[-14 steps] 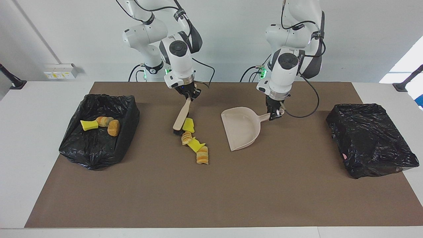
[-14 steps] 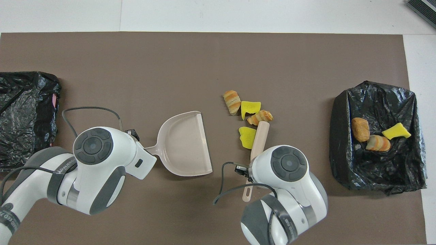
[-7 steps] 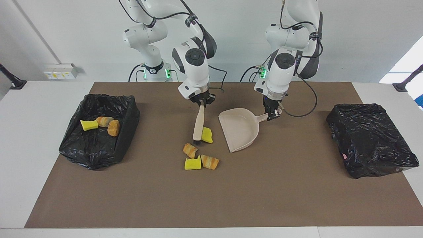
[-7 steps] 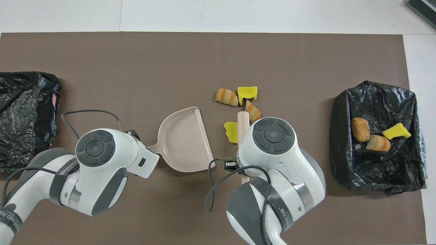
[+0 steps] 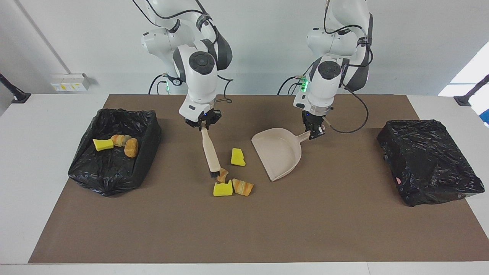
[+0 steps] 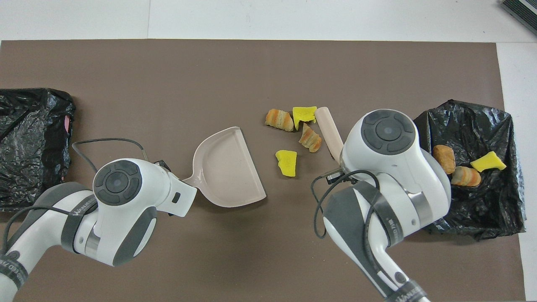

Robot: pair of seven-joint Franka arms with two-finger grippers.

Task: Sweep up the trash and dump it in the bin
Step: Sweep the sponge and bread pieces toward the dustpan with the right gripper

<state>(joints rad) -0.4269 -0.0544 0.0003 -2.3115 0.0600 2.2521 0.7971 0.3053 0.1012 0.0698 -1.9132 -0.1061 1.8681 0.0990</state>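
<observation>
Two Franka arms work a brown mat (image 5: 244, 229) on a white tabletop (image 5: 46, 183). The right tool (image 5: 202, 126) is clamped on the top end of a beige brush (image 5: 210, 152), which slants down w/ its dark bristles held in the air, clear of a croissant bit (image 5: 222, 175) at mid-mat. Just beside that bit, farther from the robots, lie a yellow wedge (image 5: 222, 189) and a striped croissant piece (image 5: 243, 187), the two touching. A second yellow wedge (image 5: 238, 157) sits apart, nearer the robots, btwn the brush and the dustpan (image 5: 278, 152).

The left tool (image 5: 316, 131) is closed on the dustpan's handle; the beige pan's flat lip points away from the robots and toward the loose trash, w/ nothing inside it. In the overhead view the brush (image 6: 329, 132) shows beside the cluster of three bits, and the lone wedge (image 6: 287, 162) lies near the pan's open edge (image 6: 251, 167) w/o touching.

At the right arm's end of the tabletop an open bin lined w/ black plastic (image 5: 114, 152) holds three more pieces: a yellow wedge (image 5: 102, 144), a striped croissant bit (image 5: 120, 139) and a golden-brown bread piece (image 5: 131, 147). At the left arm's end sits a second black-bagged bin (image 5: 428, 160), its plastic covering the top.
</observation>
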